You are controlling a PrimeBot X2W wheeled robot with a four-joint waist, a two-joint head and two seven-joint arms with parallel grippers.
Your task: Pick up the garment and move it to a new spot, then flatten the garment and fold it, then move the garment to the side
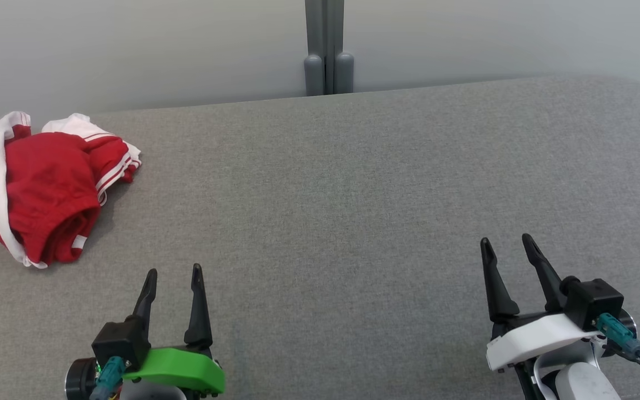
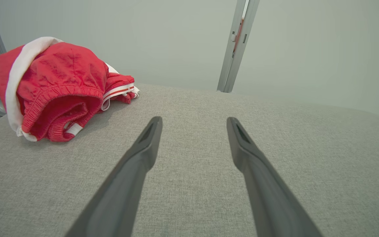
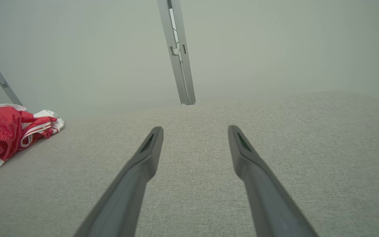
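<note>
Step one is not started yet, pickup is pending. The crumpled red fabric garment (image 1: 42, 189) with white side stripes is lying bunched at the far left of the grey fabric-covered counter (image 1: 353, 194), close to its left edge. The left tool (image 1: 174, 268) is hovering near-left, fingers spread and gripping nothing. The garment is sitting ahead and to its left, apart from it. The right tool (image 1: 506, 238) is sitting well apart at near-right, also spread and empty. My read on the next move: the left arm is reaching forward-left, dropping onto the heap, pinching, lifting and carrying toward the open middle. The gathered elastic waistband (image 2: 61, 90) is looking like a decent pinch point. Risk: catching one layer only.
</note>
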